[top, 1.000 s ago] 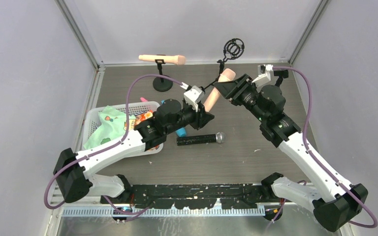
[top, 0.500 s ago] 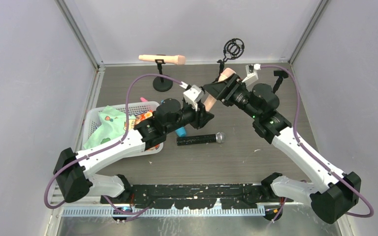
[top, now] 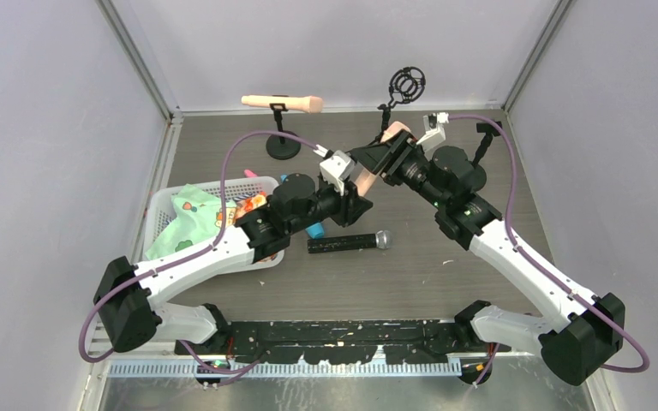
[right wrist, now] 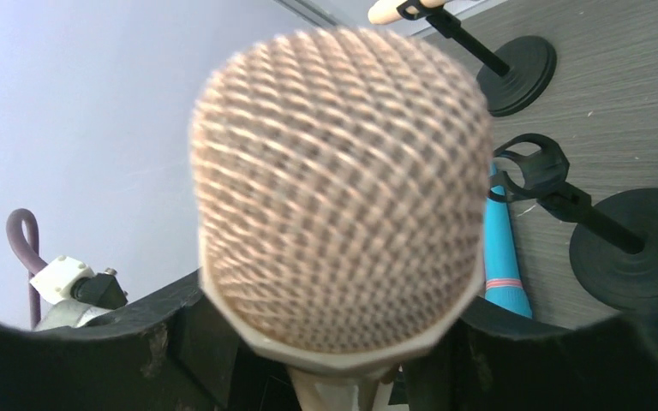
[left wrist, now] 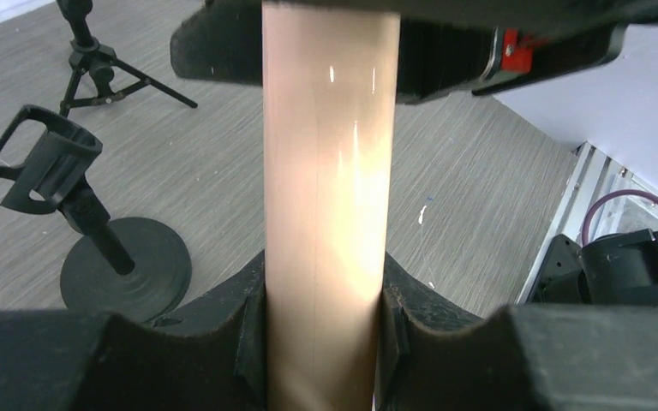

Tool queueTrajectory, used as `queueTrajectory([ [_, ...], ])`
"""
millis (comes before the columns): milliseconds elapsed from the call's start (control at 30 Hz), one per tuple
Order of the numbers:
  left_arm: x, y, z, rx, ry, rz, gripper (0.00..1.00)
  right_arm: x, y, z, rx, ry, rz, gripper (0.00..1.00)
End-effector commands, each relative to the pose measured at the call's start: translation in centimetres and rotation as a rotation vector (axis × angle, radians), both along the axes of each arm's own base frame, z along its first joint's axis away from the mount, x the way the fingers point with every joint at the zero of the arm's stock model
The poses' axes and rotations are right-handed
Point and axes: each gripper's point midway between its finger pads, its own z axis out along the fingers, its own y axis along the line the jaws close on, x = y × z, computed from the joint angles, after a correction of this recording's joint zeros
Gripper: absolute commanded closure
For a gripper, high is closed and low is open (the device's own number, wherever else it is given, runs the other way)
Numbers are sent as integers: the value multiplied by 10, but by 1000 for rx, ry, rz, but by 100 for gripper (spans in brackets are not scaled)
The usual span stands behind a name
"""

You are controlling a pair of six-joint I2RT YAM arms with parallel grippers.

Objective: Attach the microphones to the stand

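Note:
A peach-beige microphone [top: 366, 177] stands tilted above the table, and my left gripper [top: 357, 202] is shut on its smooth body [left wrist: 326, 171]. Its mesh head [right wrist: 343, 188] fills the right wrist view. My right gripper [top: 377, 159] sits around that upper end, jaws open, with gaps on both sides. A second peach microphone [top: 283, 103] lies clipped in a round-based stand [top: 284, 146] at the back. Flat on the table lie a black microphone [top: 349, 242] and a blue one [right wrist: 501, 248]. An empty clip stand [left wrist: 51, 163] stands close by.
A white basket [top: 164, 210] with cloth and small items sits at the left. At the back stand a ring shock-mount stand [top: 407, 86] and a small stand [top: 483, 137] near the right wall. Walls close three sides.
My right gripper has moved left along the held microphone's upper end and its jaws have widened. The left arm and its microphone have stayed put.

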Motion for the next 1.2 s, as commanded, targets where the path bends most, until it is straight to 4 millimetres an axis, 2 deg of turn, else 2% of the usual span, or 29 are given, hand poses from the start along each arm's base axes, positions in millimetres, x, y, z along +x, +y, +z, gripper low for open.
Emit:
queueTrajectory([
  [0, 1, 5, 29, -81, -66, 13, 100, 0, -9, 24, 29, -87, -50, 35],
  [167, 2, 6, 27, -73, -68, 22, 100, 1, -9, 23, 32, -83, -53, 41],
  [233, 2, 7, 27, -74, -67, 23, 100, 1, -10, 22, 33, -82, -54, 50],
  [300, 4, 8, 26, -74, -63, 39, 98, 0, -10, 20, 33, -79, -54, 64],
  [333, 7, 10, 25, -72, -61, 58, 92, 0, -10, 19, 33, -77, -54, 72],
  [367, 11, 12, 24, -68, -58, 85, 82, 1, -11, 17, 32, -74, -66, 79],
  [400, 14, 15, 22, -62, -57, 108, 67, 2, -15, 17, 30, -75, -84, 85],
  [433, 17, 18, 21, -55, -55, 133, 46, 4, -19, 16, 30, -74, -110, 90],
  [467, 22, 22, 19, -47, -56, 166, 30, 7, -26, 14, 28, -71, -152, 93],
  [500, 26, 28, 17, -38, -58, 199, 22, 12, -38, 11, 21, -58, -222, 98],
  [600, 38, 45, 14, -24, -74, 270, 10, 19, -75, 6, -25, -38, -411, 99],
  [700, 47, 64, -3, -7, -80, 320, 8, 22, -106, -2, -106, -36, -540, 99],
  [867, 53, 76, -23, -37, -138, 335, 9, 17, -125, -11, -230, -41, -580, 99],
  [1033, 69, 69, -31, -92, -209, 341, 10, 8, -132, -16, -285, -65, -577, 98],
  [1167, 91, 59, -40, -134, -276, 355, 11, 0, -136, -17, -312, -86, -568, 96],
])
